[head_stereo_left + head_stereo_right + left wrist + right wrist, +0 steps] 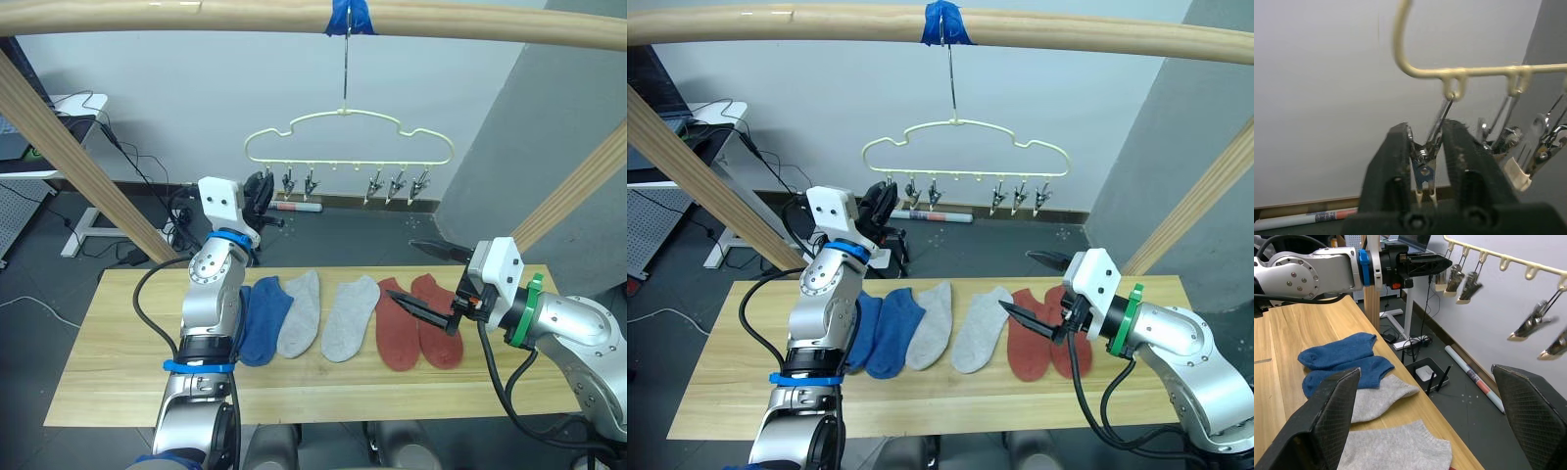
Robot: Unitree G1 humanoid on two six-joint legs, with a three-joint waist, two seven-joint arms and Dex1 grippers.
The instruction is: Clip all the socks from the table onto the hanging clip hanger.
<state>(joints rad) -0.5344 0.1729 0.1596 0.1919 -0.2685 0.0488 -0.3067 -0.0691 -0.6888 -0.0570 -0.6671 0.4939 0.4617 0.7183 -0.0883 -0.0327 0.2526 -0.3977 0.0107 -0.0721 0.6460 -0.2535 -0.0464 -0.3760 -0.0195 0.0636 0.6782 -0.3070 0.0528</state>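
Observation:
Six socks lie in a row on the table [108, 343]: two blue socks [266, 315], partly behind my left arm, two grey socks [350, 318] and two rust red socks [397, 328]. The pale wire clip hanger [348, 127] hangs above the table's far edge, carrying several silver clips [397, 184]. My left gripper [1425, 129] is raised at the hanger's left end, shut on the leftmost clip [1423, 169]. High over the red socks, my right gripper [431, 282] is wide open and holds nothing.
The hanger's hook hangs from a round wooden beam [196, 15] at a blue tape wrap [350, 15]. Slanted wooden posts [69, 147] stand at both sides. A rolled tube [294, 207] lies on the floor behind the table, and a desk with cables [83, 113] stands far left.

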